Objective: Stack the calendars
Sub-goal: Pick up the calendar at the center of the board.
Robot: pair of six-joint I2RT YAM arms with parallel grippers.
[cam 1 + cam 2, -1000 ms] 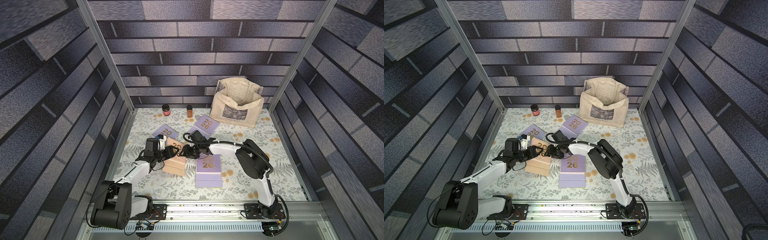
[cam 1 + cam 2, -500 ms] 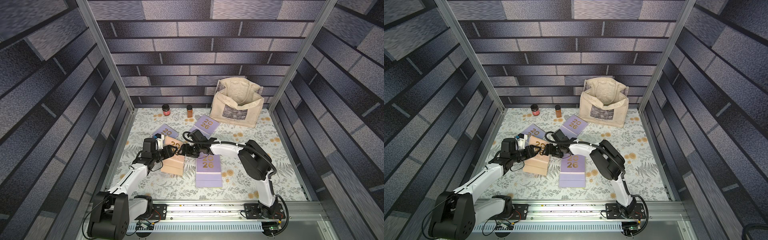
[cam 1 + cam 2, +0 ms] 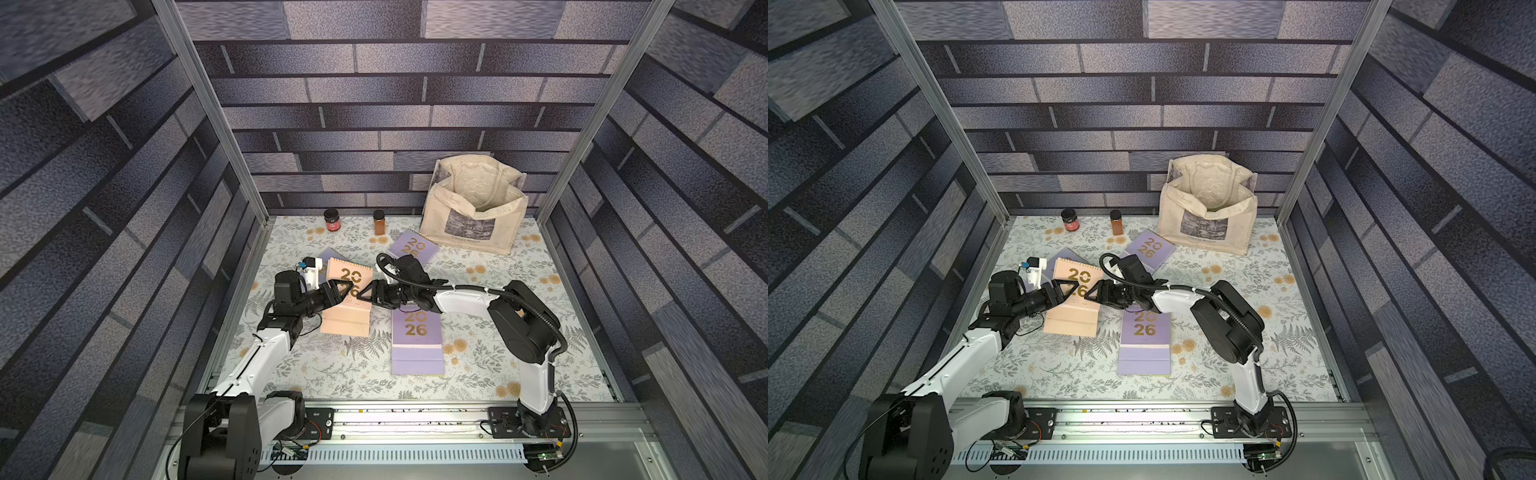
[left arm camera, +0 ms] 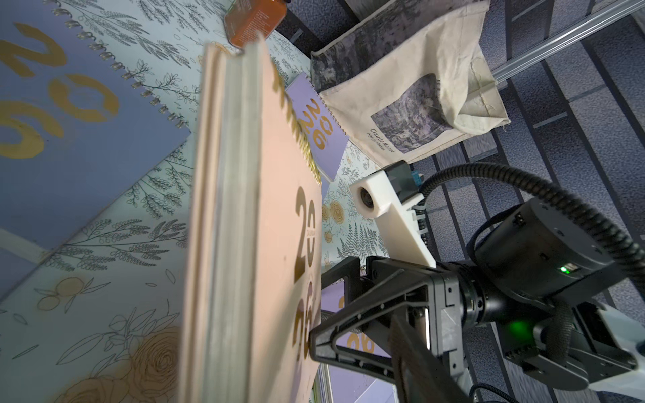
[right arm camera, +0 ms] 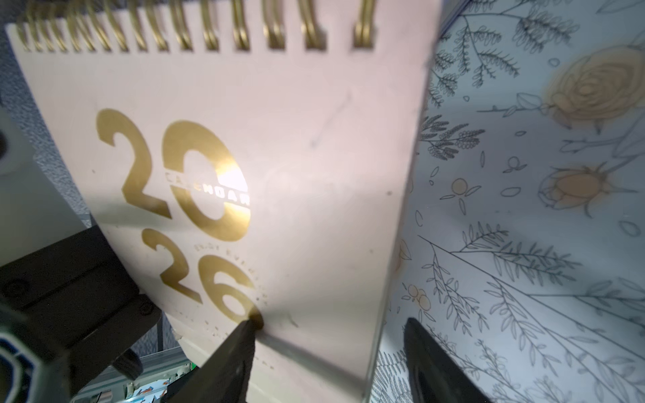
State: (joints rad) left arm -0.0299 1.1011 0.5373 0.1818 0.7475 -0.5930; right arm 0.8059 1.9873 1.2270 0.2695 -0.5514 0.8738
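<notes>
No stack yet: left fingers [image 3: 331,291] seemingly grip the peach calendar [image 3: 347,272], right fingers [image 5: 230,356] open; lilac calendars [image 3: 415,328] lie scattered.

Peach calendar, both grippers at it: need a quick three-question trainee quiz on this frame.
1. Count: how many lilac calendars show in a top view?
2. Multiple choice: the left gripper and the right gripper both reach to: A) a lilac calendar B) the peach calendar C) nothing, both hang clear.
3. True or false: in the right wrist view, the right gripper's jaws are shut tight.

Key:
1. Three: one at the back, one half hidden behind the peach one, one in front under the right arm.
2. B.
3. False: its fingers stand apart, one tip on the peach cover.
</notes>
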